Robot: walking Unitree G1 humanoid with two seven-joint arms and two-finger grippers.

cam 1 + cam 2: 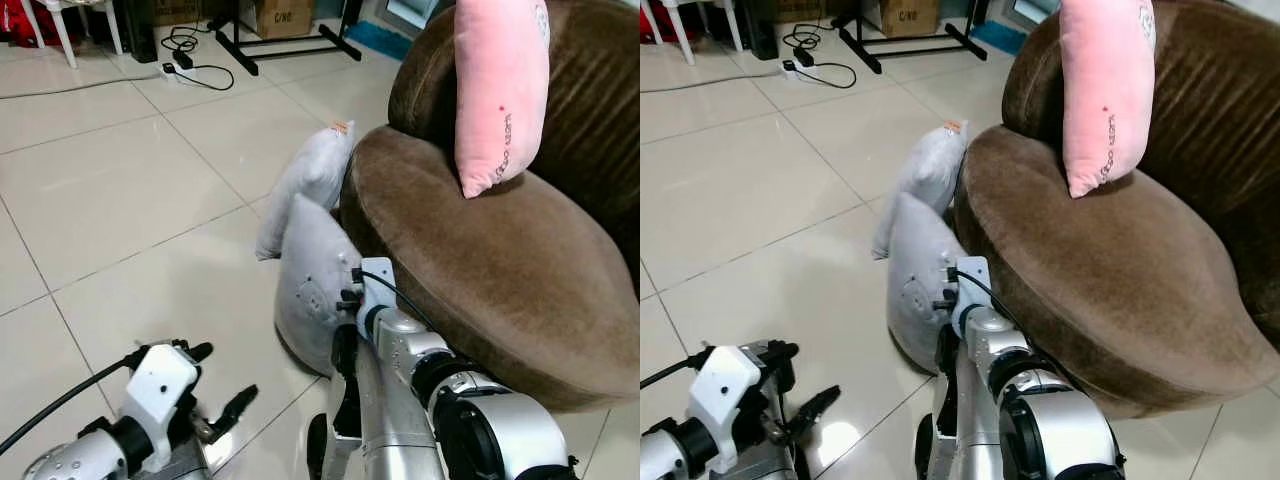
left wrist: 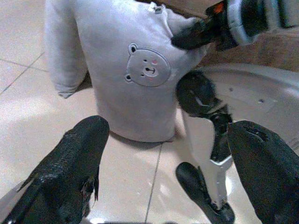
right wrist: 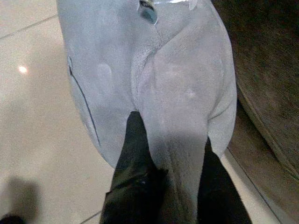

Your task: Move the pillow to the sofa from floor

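Small dark lettering is printed down the pink plush pillow [image 1: 500, 85] propped on the brown sofa, too small to be read. Dark print on the brown cardboard box [image 1: 283, 16] is likewise illegible.

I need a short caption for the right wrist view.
Right claw pinching a fold of the grey pillow on the tiled floor beside the brown sofa.

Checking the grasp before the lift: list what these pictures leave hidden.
- Right pincer: its fingertips are buried in a fold of the grey pillow; in the head views the right arm covers them.
- Grey pillow's far side: pressed against the brown sofa, unseen.
- Pink pillow: top cut off by the frame edge.
- Left pincer: open, short of the pillow.
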